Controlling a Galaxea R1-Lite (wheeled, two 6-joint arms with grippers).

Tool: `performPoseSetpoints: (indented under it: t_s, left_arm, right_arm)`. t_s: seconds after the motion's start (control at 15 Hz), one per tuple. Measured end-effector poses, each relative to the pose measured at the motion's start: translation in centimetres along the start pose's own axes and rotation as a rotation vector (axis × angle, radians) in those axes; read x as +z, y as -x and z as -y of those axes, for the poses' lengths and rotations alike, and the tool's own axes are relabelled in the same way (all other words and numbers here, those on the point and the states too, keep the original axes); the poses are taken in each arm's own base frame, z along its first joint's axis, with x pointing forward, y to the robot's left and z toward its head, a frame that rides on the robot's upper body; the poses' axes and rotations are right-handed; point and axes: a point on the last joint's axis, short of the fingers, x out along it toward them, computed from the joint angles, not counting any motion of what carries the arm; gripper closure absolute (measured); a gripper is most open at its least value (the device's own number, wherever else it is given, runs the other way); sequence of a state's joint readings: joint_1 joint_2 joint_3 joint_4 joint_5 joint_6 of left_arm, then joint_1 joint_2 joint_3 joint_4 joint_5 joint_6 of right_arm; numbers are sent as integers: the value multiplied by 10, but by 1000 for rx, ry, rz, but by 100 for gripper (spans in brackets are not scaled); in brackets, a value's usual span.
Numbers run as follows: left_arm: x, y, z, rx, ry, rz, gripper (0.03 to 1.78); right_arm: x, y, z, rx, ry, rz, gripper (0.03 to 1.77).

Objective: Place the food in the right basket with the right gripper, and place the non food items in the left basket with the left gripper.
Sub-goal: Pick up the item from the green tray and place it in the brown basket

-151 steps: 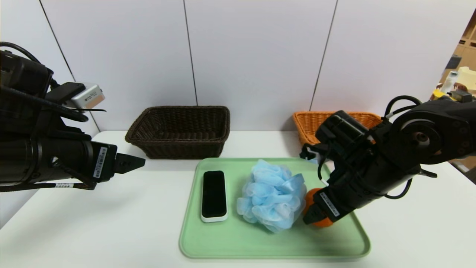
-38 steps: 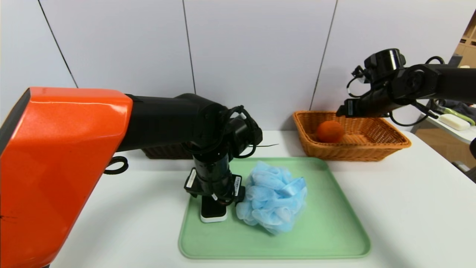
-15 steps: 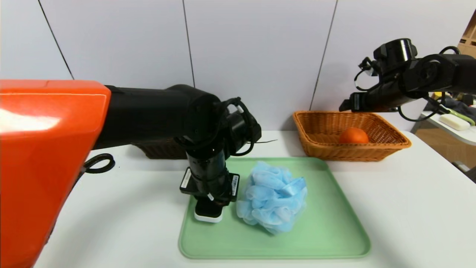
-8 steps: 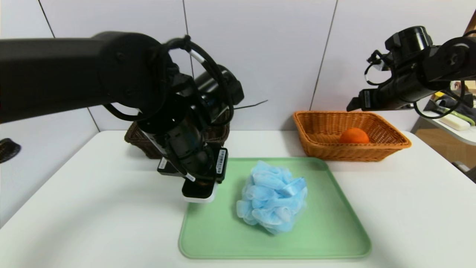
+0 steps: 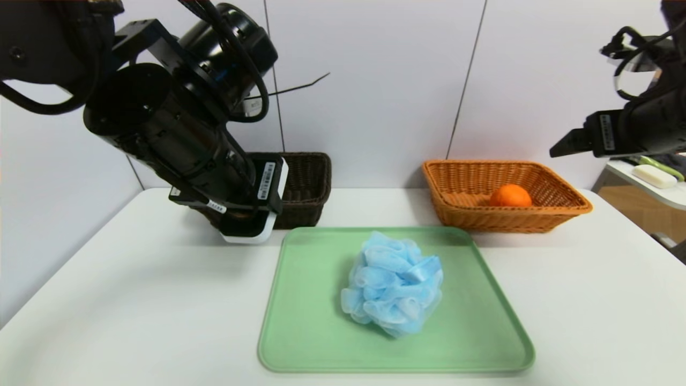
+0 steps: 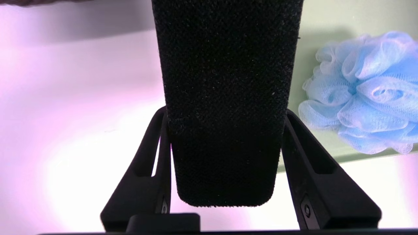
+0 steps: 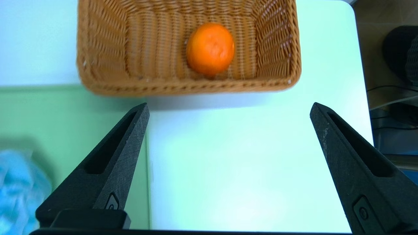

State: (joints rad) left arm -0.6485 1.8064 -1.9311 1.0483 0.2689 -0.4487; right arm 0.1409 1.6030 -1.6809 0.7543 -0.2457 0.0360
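Note:
My left gripper (image 5: 247,225) is shut on the flat black-faced slab with a white rim (image 5: 251,235). It holds the slab in the air just in front of the dark brown left basket (image 5: 308,187), which the arm partly hides. In the left wrist view the slab (image 6: 225,81) sits clamped between both fingers (image 6: 147,169). The light-blue mesh pouf (image 5: 394,281) lies on the green tray (image 5: 482,343). The orange fruit (image 5: 510,195) rests in the orange-tan right basket (image 5: 536,219). My right gripper (image 5: 560,147) hangs open and empty, high above and to the right of that basket.
The white table runs wide on both sides of the tray. A wall stands right behind both baskets. A side table with a white bar (image 5: 651,175) lies past the table's right edge, close to my right arm.
My left gripper has lifted the slab off the tray and carried it up, back and left to the dark basket. My right arm has drawn up and to the right.

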Motion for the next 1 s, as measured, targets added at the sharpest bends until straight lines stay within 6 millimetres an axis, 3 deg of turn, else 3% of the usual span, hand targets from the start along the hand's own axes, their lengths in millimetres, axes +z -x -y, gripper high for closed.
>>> performPoseSetpoints:
  t_s: [0.2,0.4,0.73,1.0]
  left_arm:
    - [14,-2,-9,17,24,78,84]
    - [32,-18,-12,31,47,173,84]
    - [63,-78,-21,77,73,289,84]
    - [78,-129,-30,113,115,344,84]
  right_arm:
    - [-31,53,4,27,10,47,10]
    - [-70,98,16,49,5,104,10]
    - [-132,141,36,53,-17,172,10]
    - [-153,160,44,57,-37,230,10]
